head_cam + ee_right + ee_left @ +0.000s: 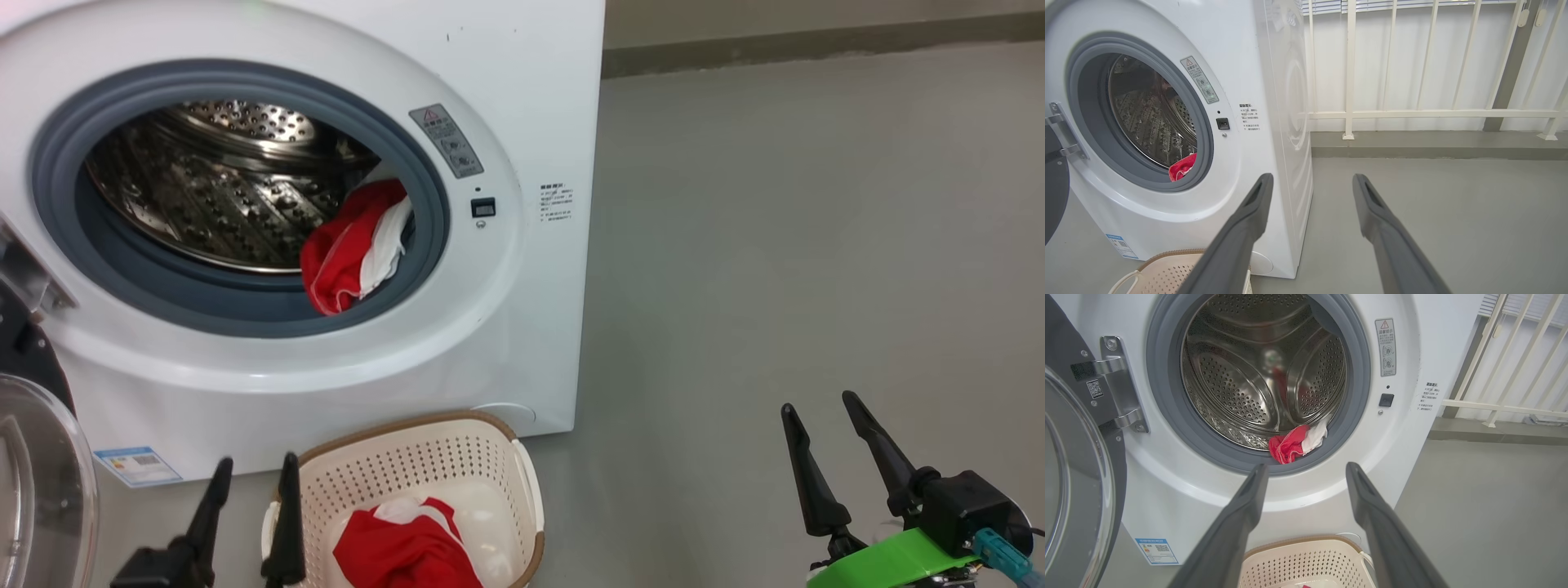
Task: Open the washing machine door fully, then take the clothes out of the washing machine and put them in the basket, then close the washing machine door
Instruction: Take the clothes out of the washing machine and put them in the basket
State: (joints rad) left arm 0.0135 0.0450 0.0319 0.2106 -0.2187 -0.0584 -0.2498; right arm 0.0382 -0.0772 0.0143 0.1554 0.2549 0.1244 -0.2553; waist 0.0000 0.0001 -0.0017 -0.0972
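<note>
The washing machine door [1069, 477] is standing swung wide, freeing the drum [1241, 375] where a red-and-white garment [351, 253] is lying against the gasket [245, 310]; a second garment [400, 547] is sitting in the basket [531, 490] below. Both empty, the left gripper [1307, 467] and right gripper [817, 402] are hovering with fingers spread

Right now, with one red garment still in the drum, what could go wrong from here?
The red garment lies against the gasket; a shallow pinch by the open left gripper might catch only a fold and drop it short of the basket. The washing machine door hangs open close to that gripper's left, so a swing could strike it. Shutting the door early would trap the fabric.
</note>
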